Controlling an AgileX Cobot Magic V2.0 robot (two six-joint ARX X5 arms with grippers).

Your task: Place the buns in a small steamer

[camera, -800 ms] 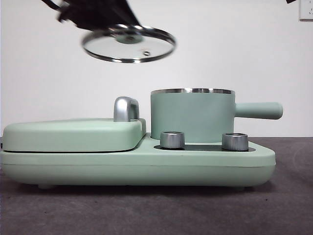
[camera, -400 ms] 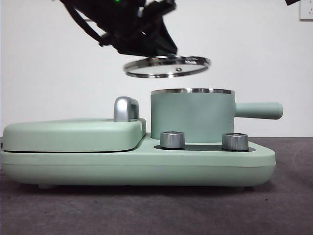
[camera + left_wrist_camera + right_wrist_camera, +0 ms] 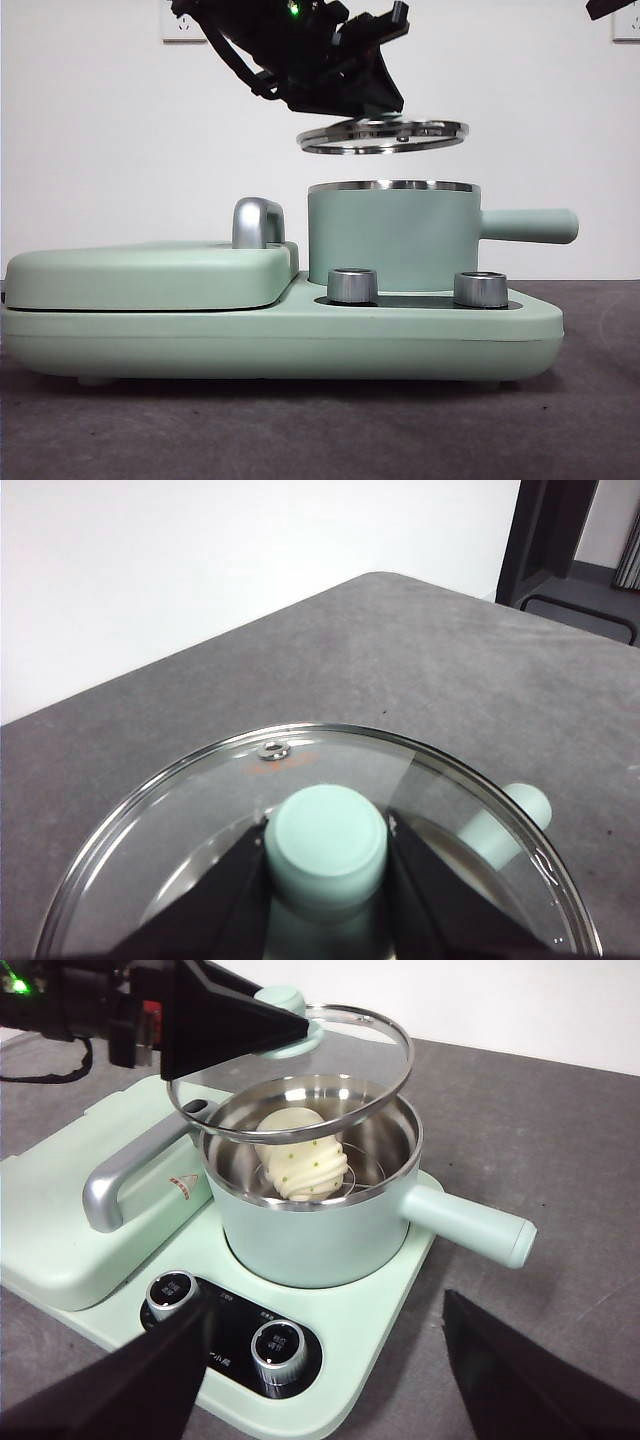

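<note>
The mint-green small steamer (image 3: 390,240) stands uncovered on the right of the cooker base; it also shows in the right wrist view (image 3: 310,1235). Inside it lies the ribbed bun (image 3: 305,1168) with green flecks. My left gripper (image 3: 328,835) is shut on the mint knob of the glass lid (image 3: 383,135). It holds the lid nearly level a little above the steamer's rim. My right gripper (image 3: 326,1300) is open and empty, in front of the cooker.
The flat mint-green griddle (image 3: 150,275) with its chrome handle (image 3: 257,222) lies left of the steamer on the same base. Two steel dials (image 3: 352,285) face the front. The steamer's straight handle (image 3: 530,225) sticks out to the right. A black arm tip (image 3: 610,8) shows at the top right.
My left gripper has carried the lid from high over the griddle to the right and lower, to just above the steamer's opening. The lid has levelled out.
</note>
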